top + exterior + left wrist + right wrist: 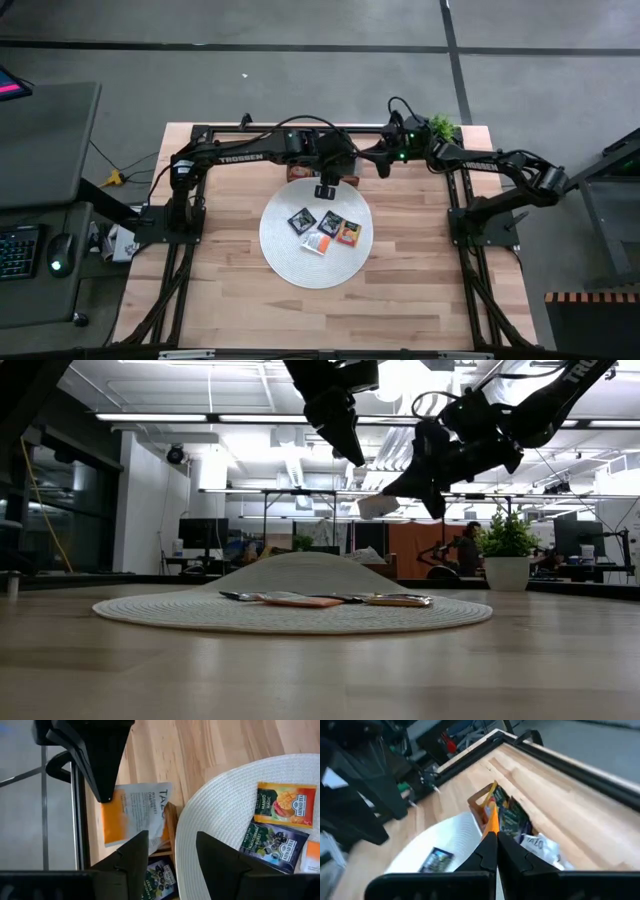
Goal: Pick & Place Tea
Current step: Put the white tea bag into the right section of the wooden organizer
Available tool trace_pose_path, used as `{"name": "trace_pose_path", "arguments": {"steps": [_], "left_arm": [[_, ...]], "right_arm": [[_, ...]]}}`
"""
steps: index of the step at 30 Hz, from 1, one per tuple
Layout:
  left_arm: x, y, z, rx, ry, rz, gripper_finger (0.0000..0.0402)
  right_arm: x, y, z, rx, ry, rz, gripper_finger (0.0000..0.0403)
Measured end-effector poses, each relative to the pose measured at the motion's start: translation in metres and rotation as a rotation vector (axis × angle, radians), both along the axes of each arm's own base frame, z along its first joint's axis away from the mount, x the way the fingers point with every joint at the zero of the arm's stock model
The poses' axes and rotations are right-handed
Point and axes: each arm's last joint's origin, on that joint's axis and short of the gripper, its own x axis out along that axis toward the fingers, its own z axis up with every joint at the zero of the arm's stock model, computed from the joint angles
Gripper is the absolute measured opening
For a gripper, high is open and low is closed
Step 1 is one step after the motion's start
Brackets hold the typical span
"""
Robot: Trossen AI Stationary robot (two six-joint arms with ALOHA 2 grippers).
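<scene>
Both arms raised over the far middle of the pale wooden surface [400, 290]. Left gripper [326, 190] fingers parted, empty, above the woven round white mat [290, 262]. Right gripper [432, 495] clamped on a white-and-orange sachet [378, 506]. Four flat square sachets [324, 232] on the mat; more in the wooden tray [481, 800] beyond.

Black jointed arms [250, 155] bear white TROSSEN lettering, green lights, black cables.
</scene>
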Motion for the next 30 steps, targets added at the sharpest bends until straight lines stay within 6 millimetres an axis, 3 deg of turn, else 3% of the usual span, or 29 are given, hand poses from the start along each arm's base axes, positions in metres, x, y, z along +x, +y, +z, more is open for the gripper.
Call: {"name": "trace_pose_path", "arguments": {"steps": [8, 16, 30], "left_arm": [[0.000, 0.000, 0.000, -0.005, -0.002, 0.009, 0.0163], [0.000, 0.000, 0.000, -0.004, 0.002, 0.010, 0.0163], [-0.002, 0.000, -0.001, -0.013, 0.018, 0.017, 0.0163]], "right_arm": [[0.008, -0.004, -0.004, -0.205, 0.064, 0.044, 0.0000], [0.037, -0.022, -0.012, -0.196, 0.183, 0.112, 0.0000], [0.045, -0.032, -0.036, -0.170, 0.286, 0.143, 0.0000]]}}
